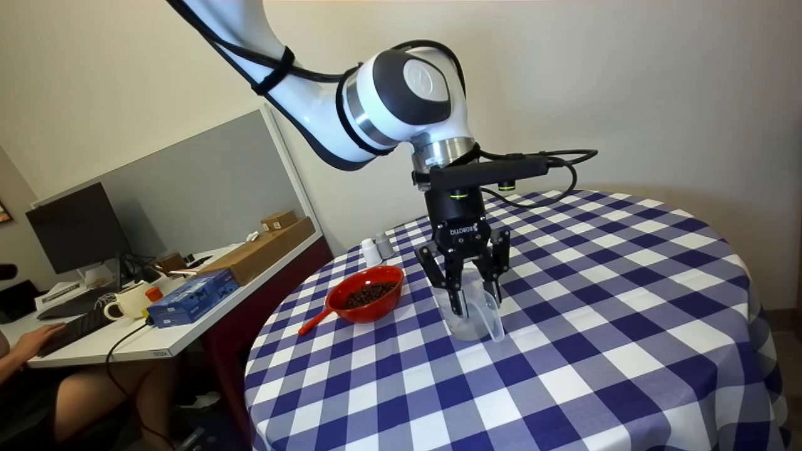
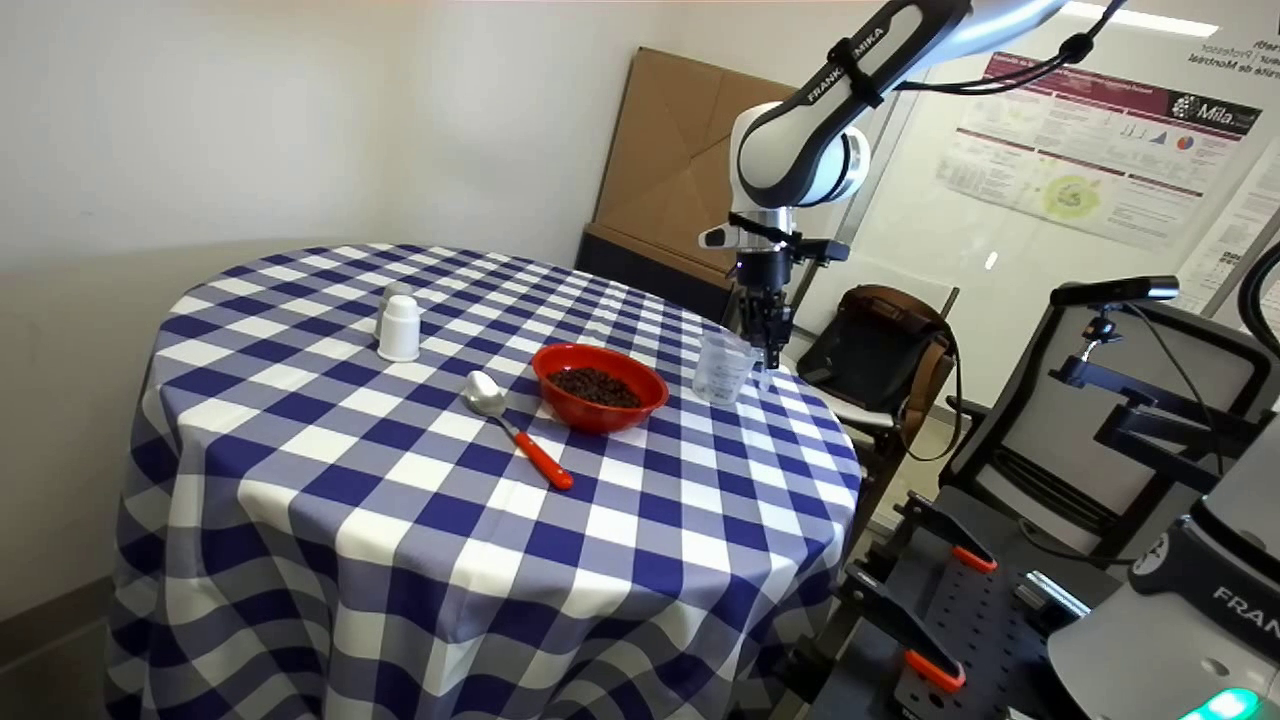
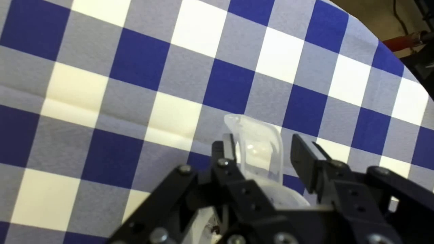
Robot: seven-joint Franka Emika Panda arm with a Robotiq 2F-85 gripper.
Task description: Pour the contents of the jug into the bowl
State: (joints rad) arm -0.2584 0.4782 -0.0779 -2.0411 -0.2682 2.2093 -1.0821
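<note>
Straddling the handle (image 3: 259, 135) of the jug (image 2: 722, 372) right of centre in both exterior views, with gripper (image 1: 480, 305) spread, holding nothing, seemingly past pouring, needing only withdrawal, given dark pieces (image 2: 595, 386) in the bowl (image 2: 593, 418).

The clear jug (image 2: 720, 372) stands upright near the red bowl (image 2: 598, 417), which holds small dark pieces (image 2: 597, 388).

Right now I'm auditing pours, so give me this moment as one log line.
gripper: open, handle between fingers | jug: standing on tablecloth | bowl: holds dark bits, apart from jug
</note>
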